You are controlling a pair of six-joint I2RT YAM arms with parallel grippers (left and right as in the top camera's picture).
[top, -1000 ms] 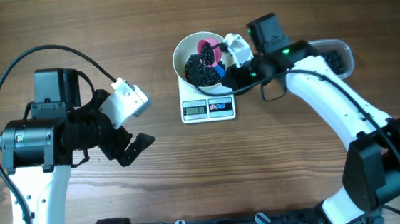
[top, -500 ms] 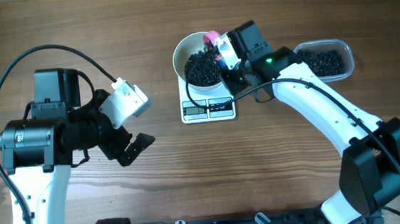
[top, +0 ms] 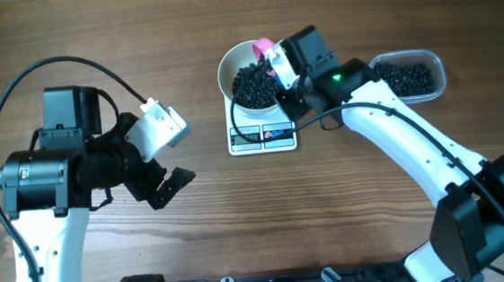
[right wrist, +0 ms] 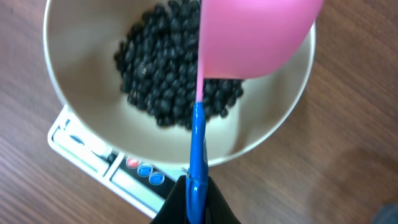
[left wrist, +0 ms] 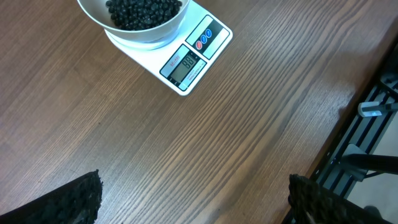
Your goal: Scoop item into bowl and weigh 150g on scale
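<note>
Many black beads [right wrist: 168, 74] heaped in your white bowl [right wrist: 74, 106] on the scale [left wrist: 193, 56], display digits too blurred to read, display edge facing the robot, your right gripper [right wrist: 196, 205] clamped on the scoop [right wrist: 249, 37] by its blue handle, pink cup tilted over the bowl, your left gripper [top: 167, 185] spread wide.

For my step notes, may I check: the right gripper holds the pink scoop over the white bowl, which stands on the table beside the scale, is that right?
Not quite. The bowl stands on the scale, not on the table beside it, as the left wrist view shows. The right gripper does hold the pink scoop over the bowl.
</note>
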